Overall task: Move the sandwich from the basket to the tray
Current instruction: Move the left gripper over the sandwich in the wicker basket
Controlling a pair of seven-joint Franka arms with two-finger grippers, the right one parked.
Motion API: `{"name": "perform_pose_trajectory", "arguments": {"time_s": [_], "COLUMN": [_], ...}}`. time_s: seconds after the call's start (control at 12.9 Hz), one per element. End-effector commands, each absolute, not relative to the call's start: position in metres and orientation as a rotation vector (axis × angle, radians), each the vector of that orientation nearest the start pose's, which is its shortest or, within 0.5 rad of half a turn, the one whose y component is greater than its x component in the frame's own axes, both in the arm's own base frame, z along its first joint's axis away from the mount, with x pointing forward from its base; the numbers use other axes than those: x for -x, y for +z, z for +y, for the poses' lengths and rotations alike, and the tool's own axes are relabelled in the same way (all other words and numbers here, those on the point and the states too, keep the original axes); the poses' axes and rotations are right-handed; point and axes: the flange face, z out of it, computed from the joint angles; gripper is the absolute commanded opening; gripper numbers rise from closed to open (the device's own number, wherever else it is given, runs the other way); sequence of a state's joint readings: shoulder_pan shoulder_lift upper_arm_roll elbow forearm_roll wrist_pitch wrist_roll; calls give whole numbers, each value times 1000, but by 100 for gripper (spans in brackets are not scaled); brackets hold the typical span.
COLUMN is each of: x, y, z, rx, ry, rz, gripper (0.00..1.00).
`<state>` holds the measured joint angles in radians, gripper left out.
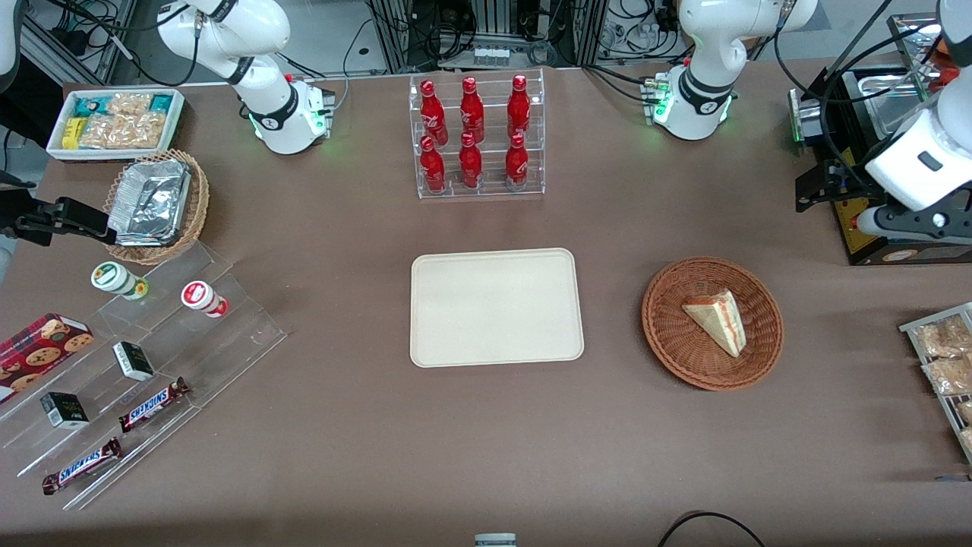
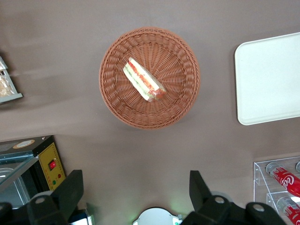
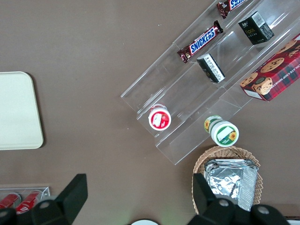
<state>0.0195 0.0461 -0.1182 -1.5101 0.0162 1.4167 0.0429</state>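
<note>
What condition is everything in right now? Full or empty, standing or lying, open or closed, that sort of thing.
sandwich: lying in the basket, untouched
basket: holds only the sandwich
tray: empty, flat on the table
claw: open, raised above the table, holding nothing
red bottles: upright, capped, in the clear rack
foil containers: stacked in the tan wicker basket
Snickers bars: wrapped, lying on the clear stepped shelf

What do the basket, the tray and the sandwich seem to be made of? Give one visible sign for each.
The basket: woven wicker, reddish-brown, with ribbed strands showing.
The tray: probably plastic, cream, smooth and matte, with a low moulded rim.
The sandwich: soft pale bread with red and green filling along its cut edge.
The open tool hovers well above the basket.
</note>
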Motion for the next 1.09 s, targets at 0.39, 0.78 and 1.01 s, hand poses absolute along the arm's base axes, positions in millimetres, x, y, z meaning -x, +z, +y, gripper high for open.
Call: {"name": "perform_pose_trajectory", "arguments": {"time_s": [0.39,0.78,1.01], "x": [-560,-553,-540], "y": [519,451,411], "z": [-51,-53,-53], "rx": [3094,3096,3104], "ry": [222,161,74], "rz": [220,171,58], "gripper": [100,100,100]}}
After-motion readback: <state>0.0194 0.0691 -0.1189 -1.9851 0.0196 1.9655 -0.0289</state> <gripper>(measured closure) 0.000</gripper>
